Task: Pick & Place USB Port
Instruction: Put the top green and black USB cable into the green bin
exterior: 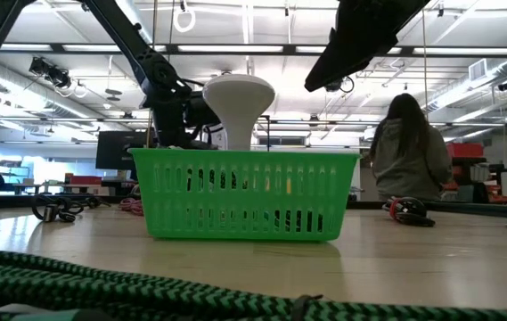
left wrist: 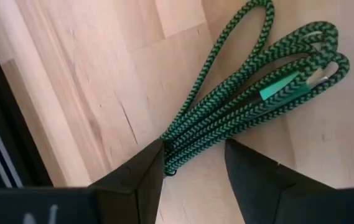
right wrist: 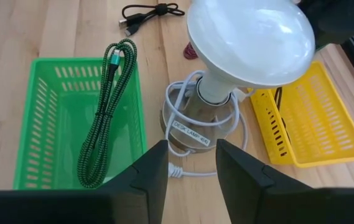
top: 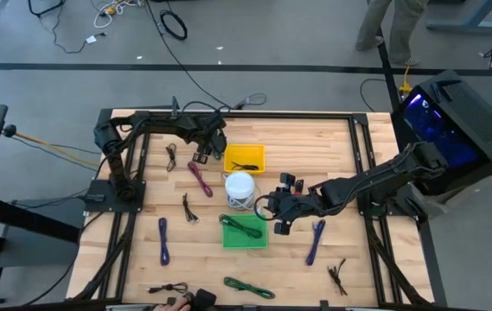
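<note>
Right gripper (right wrist: 192,146): released. My two fingers stand apart with nothing between them, and I hang above the table near its middle.
Straight ahead of my right fingers: the desk lamp (right wrist: 229,74), upright, with its white dome toward me and its white cord looped round its base.
Lamp from my right gripper (top: 267,209), seen from above: about 10 o'clock, just beside me.
Green basket (right wrist: 46,124): at about 7 o'clock from my right gripper seen from above. A green braided cable (right wrist: 108,106) lies lengthwise inside it.
Yellow basket (right wrist: 316,124): at 12 o'clock from the lamp, with a thin dark item inside that I cannot identify.
Cable: a small black bundle with red on it, on the wood at about 1 o'clock from my right gripper. It is close beside my right arm and at 3 o'clock from the lamp. Neither gripper holds it.
Blue strap (top: 316,240): on the wood at about 4 o'clock from my right gripper.
Left gripper (left wrist: 195,146): closing, fingers parted and gripping nothing.
Beyond my left fingers: a folded green-and-black cord (left wrist: 251,87) lying flat on the wood, one end showing in the gap between them.
Left gripper from above (top: 204,149): at 9 o'clock from the yellow basket, near it.
Maroon strap (top: 201,178): at 6 o'clock from my left gripper.
Room behind: a person (exterior: 409,152) beyond the table's far edge.
</note>
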You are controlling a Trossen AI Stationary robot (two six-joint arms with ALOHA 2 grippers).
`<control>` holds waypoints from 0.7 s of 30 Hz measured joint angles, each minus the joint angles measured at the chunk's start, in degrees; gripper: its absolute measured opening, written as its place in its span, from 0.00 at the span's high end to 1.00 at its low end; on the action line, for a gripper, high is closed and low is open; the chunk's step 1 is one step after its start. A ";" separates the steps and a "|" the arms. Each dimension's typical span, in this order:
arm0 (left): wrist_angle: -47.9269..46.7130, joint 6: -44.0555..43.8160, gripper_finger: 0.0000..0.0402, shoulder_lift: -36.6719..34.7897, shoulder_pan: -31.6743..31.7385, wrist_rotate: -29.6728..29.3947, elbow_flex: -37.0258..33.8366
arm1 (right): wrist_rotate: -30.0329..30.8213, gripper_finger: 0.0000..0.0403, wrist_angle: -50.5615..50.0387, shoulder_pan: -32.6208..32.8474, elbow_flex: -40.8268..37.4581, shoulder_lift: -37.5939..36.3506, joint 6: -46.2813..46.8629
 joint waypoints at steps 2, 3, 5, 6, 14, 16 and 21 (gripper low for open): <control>0.00 0.66 0.58 0.04 0.00 0.19 -0.02 | 0.00 0.67 0.00 0.00 0.00 0.00 -0.04; -0.17 0.75 0.60 0.04 0.00 0.48 -0.04 | 0.00 0.67 0.00 0.00 0.00 0.00 -0.04; -0.69 0.65 0.69 0.08 0.00 0.95 -0.04 | 0.00 0.67 0.00 0.00 0.00 0.00 -0.04; -0.87 0.64 0.76 0.13 0.00 1.07 -0.08 | 0.00 0.67 0.00 0.00 0.00 0.00 -0.04; 0.42 -2.25 0.98 -0.07 -0.02 1.02 0.00 | 0.00 0.67 0.02 0.00 0.00 0.00 -0.04; 0.02 -2.13 0.98 -0.46 -0.02 1.01 -0.04 | 0.00 0.67 0.07 0.00 -0.02 0.00 -0.07; -7.27 -0.83 0.99 -2.27 -0.07 -1.59 -0.23 | 0.00 0.67 1.17 0.00 -0.80 0.00 -0.17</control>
